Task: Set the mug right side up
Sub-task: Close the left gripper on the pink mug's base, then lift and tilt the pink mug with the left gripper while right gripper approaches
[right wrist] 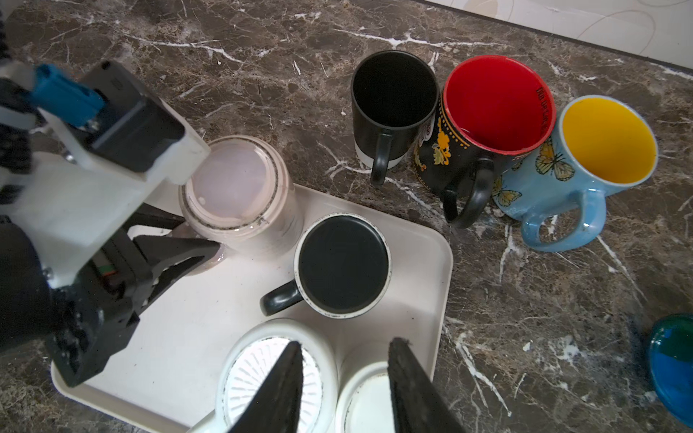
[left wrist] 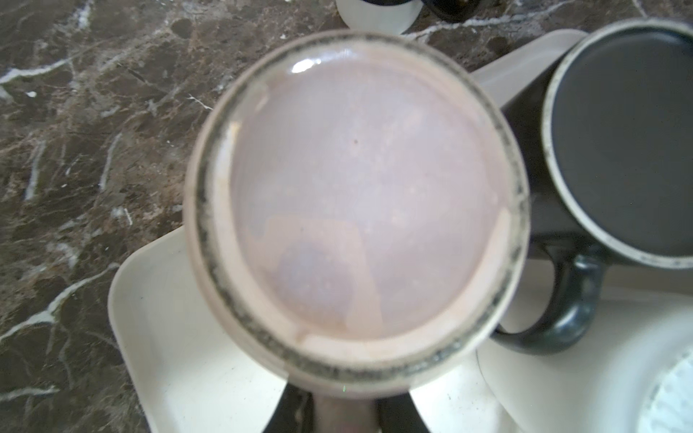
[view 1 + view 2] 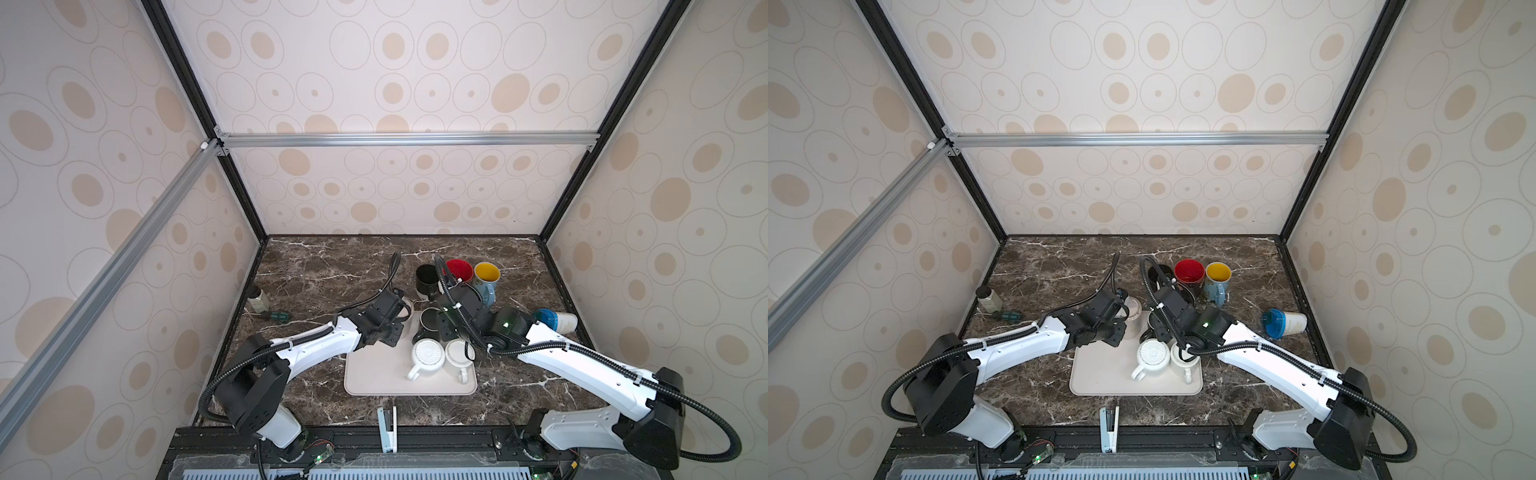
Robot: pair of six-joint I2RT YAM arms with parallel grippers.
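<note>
Tightly closed, the left gripper point(image 1: 215, 253) is seen pinching the handle point(image 2: 345, 414) of the pink mug point(image 2: 356, 202), with its dark fingers point(image 2: 296, 412) pressed against either side of that handle. The pink mug is held base up, mouth down, at the far edge of the tray point(image 1: 210, 318), partly over the tray and partly over the marble table point(image 1: 225, 56); whether it rests there or is lifted clear cannot be told. In a top view the pink mug point(image 3: 1134, 312) is shown only in part, beyond the wrist. The right gripper point(image 1: 347, 343) is held spread, with nothing between its jaws, above two white mugs stood upside down on the tray: a ribbed white mug point(image 1: 243, 371) and a plain white mug point(image 1: 367, 393). Just beside the pink mug, a black mug point(image 1: 343, 264) is also placed base up on the tray. Beyond the tray, three mugs are set upright on the table in a row: a tall black mug point(image 1: 393, 90), a red-lined mug point(image 1: 495, 101) and a blue butterfly mug point(image 1: 607, 138). Well apart to the right, a blue-lidded cup point(image 3: 557, 320) is laid on its side, and near the left wall a small bottle point(image 3: 258, 298) is stood.
</note>
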